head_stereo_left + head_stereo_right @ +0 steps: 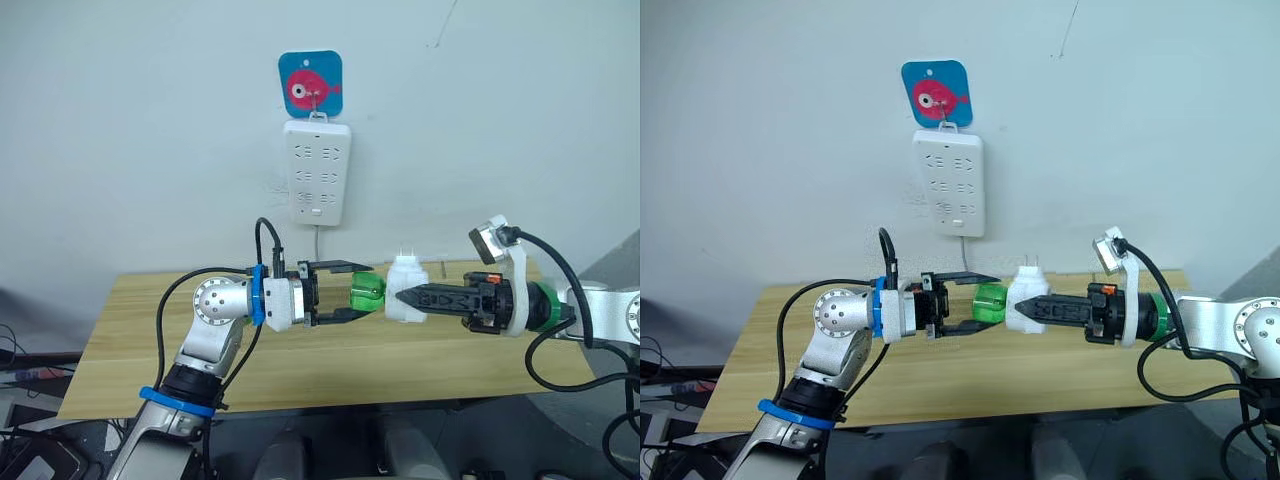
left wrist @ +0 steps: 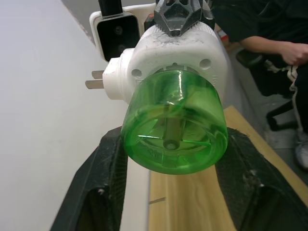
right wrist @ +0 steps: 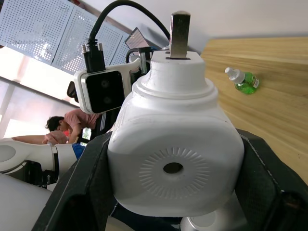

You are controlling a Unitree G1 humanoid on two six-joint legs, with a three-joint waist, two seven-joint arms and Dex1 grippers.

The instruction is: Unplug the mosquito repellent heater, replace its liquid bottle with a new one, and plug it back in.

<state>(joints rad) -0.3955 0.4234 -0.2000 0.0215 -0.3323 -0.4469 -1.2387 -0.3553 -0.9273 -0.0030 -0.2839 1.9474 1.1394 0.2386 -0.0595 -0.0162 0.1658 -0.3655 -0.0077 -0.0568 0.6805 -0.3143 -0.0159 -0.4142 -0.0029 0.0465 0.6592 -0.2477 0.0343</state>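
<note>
The right tool [image 1: 398,296] is clamped on the white heater [image 1: 407,290], holding it in the air above the wooden counter [image 1: 300,355], with the metal prongs [image 3: 180,33] pointing at the wall. The green bottle [image 1: 367,294] is still seated in the heater's end that faces the left tool [image 1: 360,288]. That tool's two black fingers [image 2: 106,173] lie on either side of the bottle; they look close against it, though whether they actually press on it is hard to tell. Well beyond the right tool, a second green bottle with a whitish cap [image 3: 244,80] stands upright on the counter. On the wall behind both tools hangs a white power strip [image 1: 317,171] under a blue hook plate [image 1: 310,84].
</note>
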